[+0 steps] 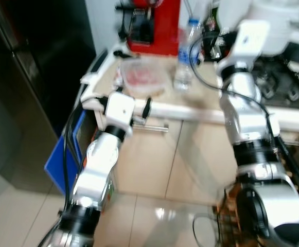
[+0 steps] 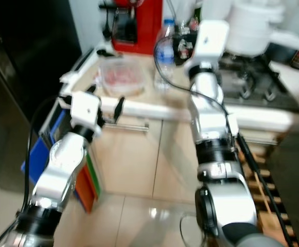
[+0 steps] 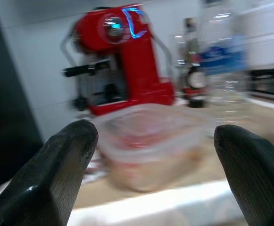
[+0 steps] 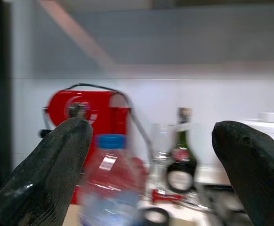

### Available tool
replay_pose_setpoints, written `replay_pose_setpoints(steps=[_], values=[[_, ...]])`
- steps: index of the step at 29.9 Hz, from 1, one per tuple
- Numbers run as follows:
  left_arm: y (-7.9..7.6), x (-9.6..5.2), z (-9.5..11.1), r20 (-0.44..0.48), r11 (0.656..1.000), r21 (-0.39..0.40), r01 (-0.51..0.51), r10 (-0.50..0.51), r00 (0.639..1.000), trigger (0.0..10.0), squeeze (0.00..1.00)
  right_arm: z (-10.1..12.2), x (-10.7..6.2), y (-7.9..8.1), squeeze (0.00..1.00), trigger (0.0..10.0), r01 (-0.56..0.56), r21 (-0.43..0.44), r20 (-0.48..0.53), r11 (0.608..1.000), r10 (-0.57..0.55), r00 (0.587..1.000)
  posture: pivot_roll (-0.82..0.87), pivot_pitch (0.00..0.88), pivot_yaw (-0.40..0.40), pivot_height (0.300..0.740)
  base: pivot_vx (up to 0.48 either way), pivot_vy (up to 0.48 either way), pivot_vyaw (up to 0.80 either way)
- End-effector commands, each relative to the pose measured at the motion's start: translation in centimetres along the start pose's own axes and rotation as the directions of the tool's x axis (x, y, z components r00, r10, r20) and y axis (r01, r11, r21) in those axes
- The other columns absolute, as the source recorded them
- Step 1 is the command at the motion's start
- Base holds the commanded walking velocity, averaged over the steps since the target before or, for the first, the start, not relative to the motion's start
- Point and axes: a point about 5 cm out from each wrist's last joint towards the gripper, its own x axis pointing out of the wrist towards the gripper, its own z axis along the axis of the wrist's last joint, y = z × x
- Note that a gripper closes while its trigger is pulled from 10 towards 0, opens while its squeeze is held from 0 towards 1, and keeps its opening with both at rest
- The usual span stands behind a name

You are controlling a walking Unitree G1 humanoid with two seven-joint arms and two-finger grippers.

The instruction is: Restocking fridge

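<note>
On the bench [image 1: 200, 110], near its front edge toward the left end, sits a clear lidded container [image 1: 143, 77] with pinkish-red contents, blurry. Just right of it stands a clear water bottle [image 1: 186, 54] with a blue cap, apart from the container. Behind both, against the wall, a red coffee machine [image 1: 154, 25]. A dark glass bottle [image 4: 180, 162] with a red-and-white label stands further back, near the machine.

Left gripper [image 1: 130, 109] is level with the bench's front edge, just short of it, fingers spread wide; in the left wrist view the container sits framed between the two black fingers [image 3: 56, 169], not touched. Right gripper [image 4: 151, 179] is raised over the bench in front of the water bottle, to its right, fingers spread apart too, nothing between them but the bottle seen beyond.

Black fridge [image 1: 31, 77] stands at the left end of the bench, door closed. Stove [image 2: 252, 85] with a white pot [image 2: 254, 25] at the right end. Blue box [image 1: 62, 157] on the tiled floor by the fridge.
</note>
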Motion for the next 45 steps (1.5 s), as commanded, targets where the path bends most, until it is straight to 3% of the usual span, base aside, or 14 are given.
replay_pose_setpoints(steps=[1,17,31,45], values=[[0.8,-0.1,0.1,-0.002,1.0,0.015,-0.02,0.02,1.0,10.0,0.0,0.9,0.2,1.2,0.0,10.0,-0.034,-0.002,0.038,0.999,0.034,0.999,0.09,0.0,-0.008,0.74,0.0,0.0,0.0],[0.4,0.2,0.9,0.012,1.0,-0.003,-0.02,0.02,1.0,10.0,0.0,4.5,2.1,1.8,0.0,10.0,-0.06,0.011,0.122,0.998,0.058,0.991,0.08,0.017,-0.01,0.74,0.0,0.0,0.0],[0.8,-1.2,0.7,-0.032,1.0,0.013,-0.003,0.003,0.999,10.0,0.0,3.4,5.4,-0.7,0.0,10.0,0.009,-0.019,-0.062,1.0,-0.011,0.998,0.15,0.076,-0.015,0.74,0.0,0.0,0.0],[1.5,-2.9,1.0,-0.066,0.998,0.032,-0.055,0.057,0.996,10.0,0.0,5.6,7.4,1.5,0.0,10.0,-0.073,0.037,-0.052,0.997,0.074,0.996,0.21,0.12,-0.049,0.74,0.0,0.0,0.0]])
